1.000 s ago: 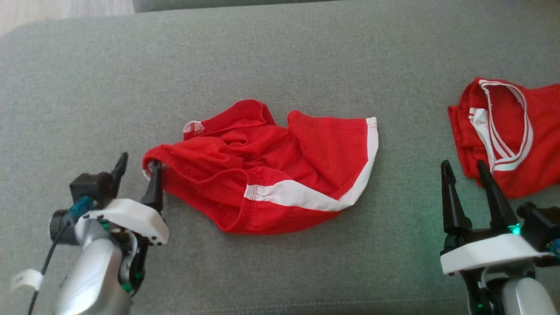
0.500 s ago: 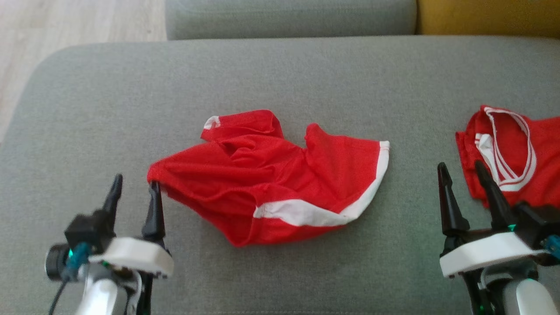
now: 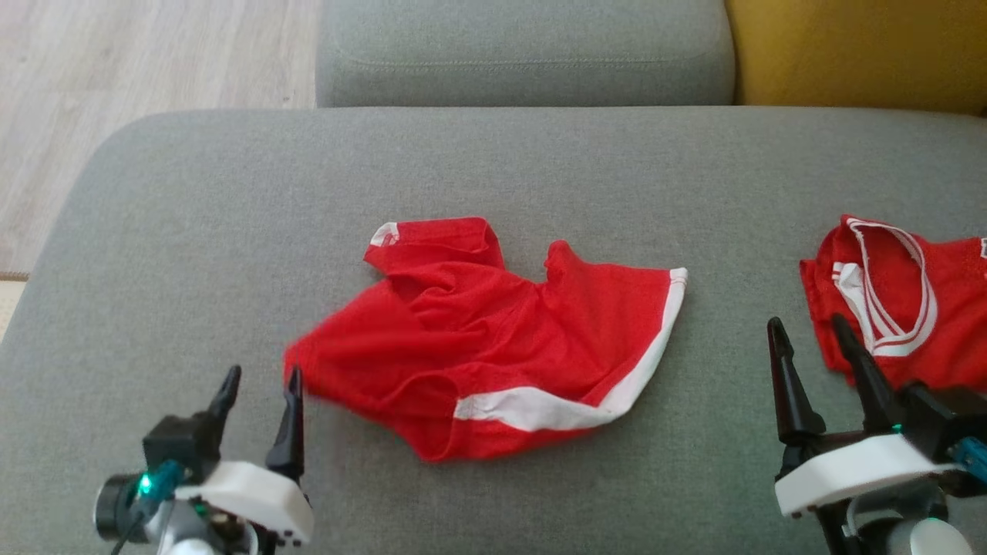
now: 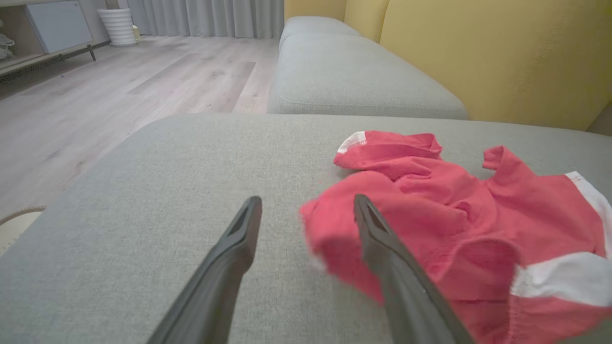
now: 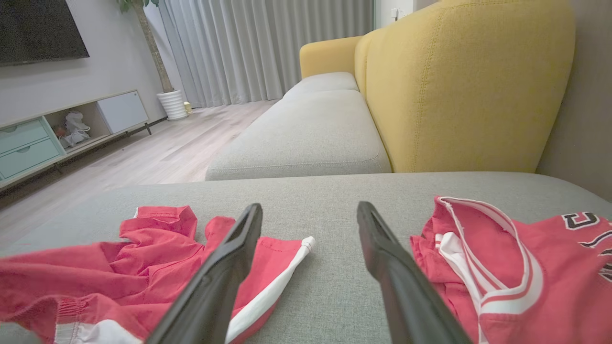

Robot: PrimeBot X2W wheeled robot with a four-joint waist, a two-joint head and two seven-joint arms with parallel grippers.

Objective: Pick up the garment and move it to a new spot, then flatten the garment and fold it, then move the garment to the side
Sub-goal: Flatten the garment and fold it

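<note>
Firstly, in the head view, the red shorts [image 3: 501, 339] with white stripes lie crumpled near the middle of the grey seat cushion [image 3: 193, 231], neither flattened nor folded. The left gripper [image 3: 262, 379] stands at the lower left with its two dark fingers spread wide and nothing between them. Its inner finger is just beside the blurred left edge of the shorts, and I cannot tell if it touches the cloth. The right gripper [image 3: 806, 327] is at the lower right, also wide open and empty, above bare cushion between the shorts and a red jersey [image 3: 902, 301] with white collar trim. One of its fingers passes in front of the lower left part of the jersey. Behind the cushion are a second grey cushion [image 3: 524, 54], a yellow backrest [image 3: 848, 54] and a wooden floor [image 3: 154, 77]. Next, in the left wrist view, the left gripper [image 4: 307, 203] holds nothing and the gap shows mostly grey fabric. The right-hand finger crosses over the blurred near edge of the shorts [image 4: 454, 224], which spread to the right. Finally, in the right wrist view, the right gripper [image 5: 310, 210] is fully spread over bare cushion. The shorts [image 5: 119, 267] lie to the left behind one finger, and the jersey [image 5: 526, 267] lies to the right beside the other finger.
</note>
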